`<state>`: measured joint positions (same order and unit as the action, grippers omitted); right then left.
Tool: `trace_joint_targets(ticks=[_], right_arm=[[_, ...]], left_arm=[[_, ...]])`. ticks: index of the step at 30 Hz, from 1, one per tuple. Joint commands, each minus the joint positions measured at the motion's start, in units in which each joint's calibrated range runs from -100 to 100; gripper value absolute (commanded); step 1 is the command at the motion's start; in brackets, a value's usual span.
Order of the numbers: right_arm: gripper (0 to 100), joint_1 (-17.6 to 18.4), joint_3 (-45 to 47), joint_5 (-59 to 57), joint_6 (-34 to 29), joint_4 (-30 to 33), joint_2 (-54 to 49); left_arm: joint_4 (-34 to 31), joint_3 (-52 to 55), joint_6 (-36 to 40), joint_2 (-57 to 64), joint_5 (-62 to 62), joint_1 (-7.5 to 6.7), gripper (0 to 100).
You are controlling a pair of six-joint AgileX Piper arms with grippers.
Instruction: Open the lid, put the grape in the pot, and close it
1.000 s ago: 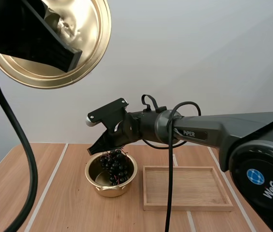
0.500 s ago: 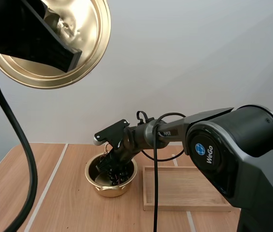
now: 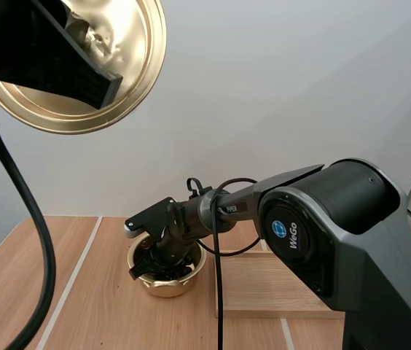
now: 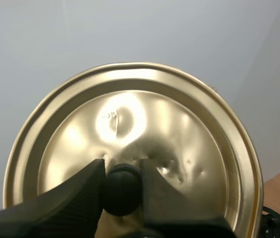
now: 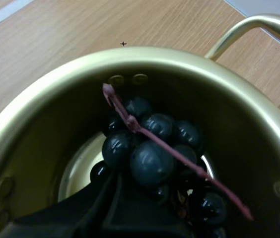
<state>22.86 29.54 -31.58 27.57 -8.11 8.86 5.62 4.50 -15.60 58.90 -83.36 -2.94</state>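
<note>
Right tool (image 5: 112,198), inside round golden metal pot (image 5: 31,148), apparently pinches dark grape bunch (image 5: 150,161); I should release low, lift straight. Left tool (image 4: 121,173) pinches black knob (image 4: 121,193) of golden metal lid (image 4: 179,129).

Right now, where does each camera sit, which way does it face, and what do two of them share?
High view: behind and above the arm bases, facing forward and down over the table; both arms show.
Left wrist: on the left arm, facing the lid; the left gripper pinches its knob.
Right wrist: on the right arm, looking down into the pot at the grapes; the right gripper shows.
Shared: high and right wrist both show the pot.
</note>
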Motion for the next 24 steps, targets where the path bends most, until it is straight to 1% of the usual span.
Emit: trace_joint_targets(ticks=[1, 6, 11, 15, 18, 24], right_arm=[[0, -0.10, 0.38, -2.06, 0.37, 0.25, -3.37], [0, -0.10, 0.38, -1.75, 0.37, 0.25, -9.47], [0, -0.10, 0.38, 2.58, 0.37, 0.14, -13.53], [0, -0.10, 0.38, 7.83, 0.37, 0.40, -12.28], [0, -0.21, 0.24, 12.05, 0.37, 2.07, -10.06], [0, -0.25, -0.47, 12.18, 0.37, 3.30, -4.10]], left_arm=[[-0.37, -0.52, 0.48, 0.34, 0.04, -0.14, 0], [-0.37, -0.52, 0.48, 0.34, 0.04, -0.14, 0], [-0.37, -0.52, 0.48, 0.34, 0.04, -0.14, 0], [-0.37, -0.52, 0.48, 0.34, 0.04, -0.14, 0], [-0.37, -0.52, 0.48, 0.34, 0.04, -0.14, 0], [-0.36, -0.52, 0.48, 0.34, -0.82, -0.14, 0]])
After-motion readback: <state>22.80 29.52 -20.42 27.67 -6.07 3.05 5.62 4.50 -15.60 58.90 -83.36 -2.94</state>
